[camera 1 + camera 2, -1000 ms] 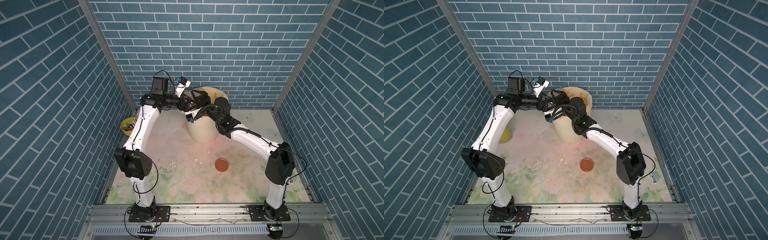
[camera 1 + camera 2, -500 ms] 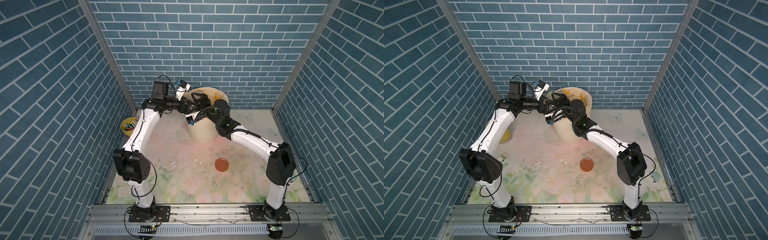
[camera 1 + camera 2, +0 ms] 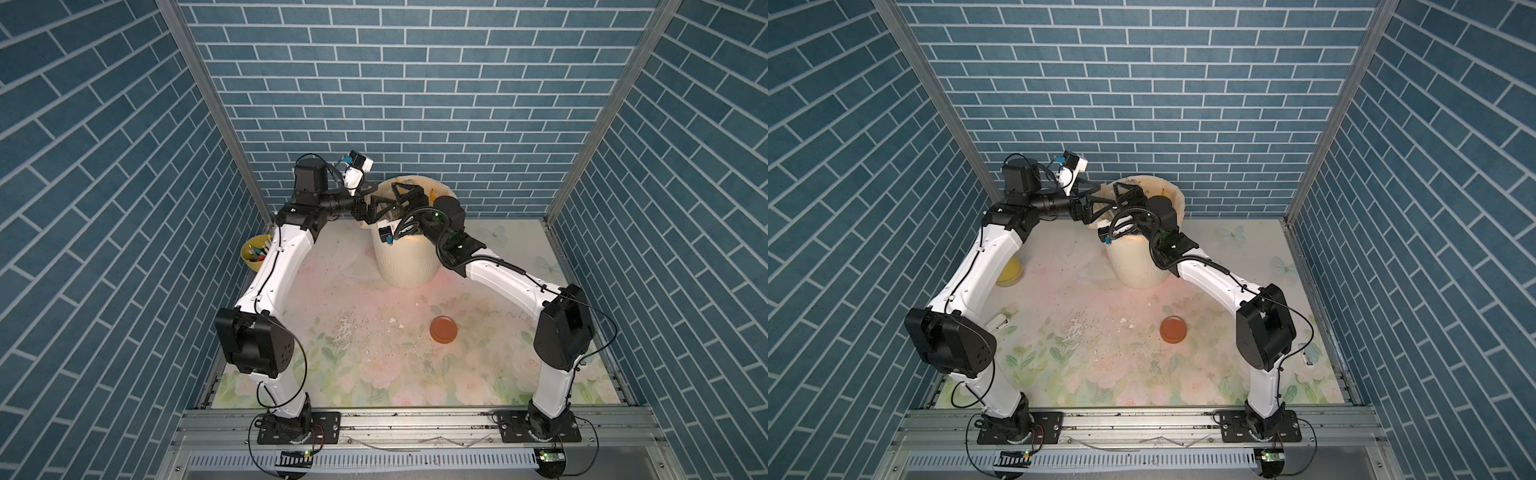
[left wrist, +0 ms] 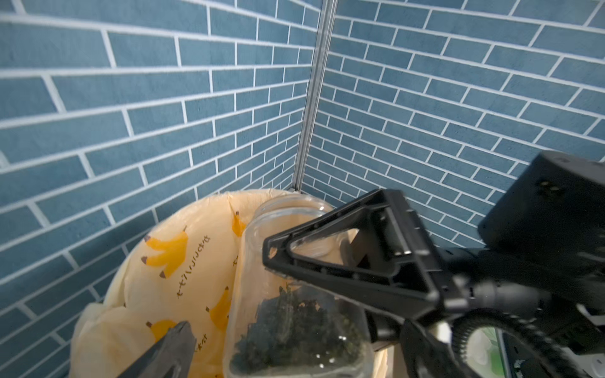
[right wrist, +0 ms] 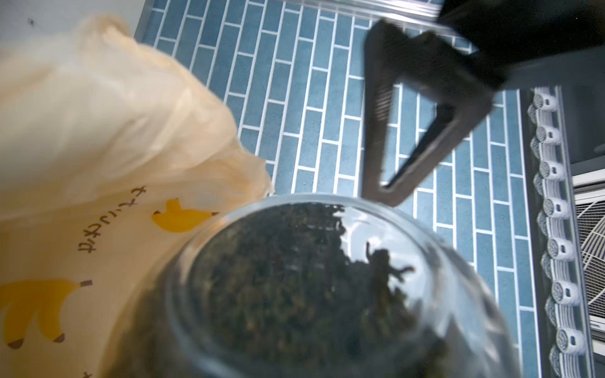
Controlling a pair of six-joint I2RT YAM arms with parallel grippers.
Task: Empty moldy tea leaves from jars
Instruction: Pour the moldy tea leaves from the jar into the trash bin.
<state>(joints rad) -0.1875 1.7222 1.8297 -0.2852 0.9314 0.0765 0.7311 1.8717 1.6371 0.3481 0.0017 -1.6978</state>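
Jar: small clear-glass jar (image 4: pixel 252 278) tilted over cream ribbed bin (image 3: pixel 405 266), desk's (image 3: pixel 498 257) far edge.
Tools: right tool (image 4: pixel 311 248) clamped on jar; left tool (image 3: pixel 380 206) apart.
Risk: olive tea leaves (image 4: pixel 294 327) may stay lodged at base; glass may slip.

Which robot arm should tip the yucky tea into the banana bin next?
Right. The right tool grips the open jar over the bin, tea leaves inside, so it probably only needs to tilt. The left tool is open beside the jar, holding nothing.
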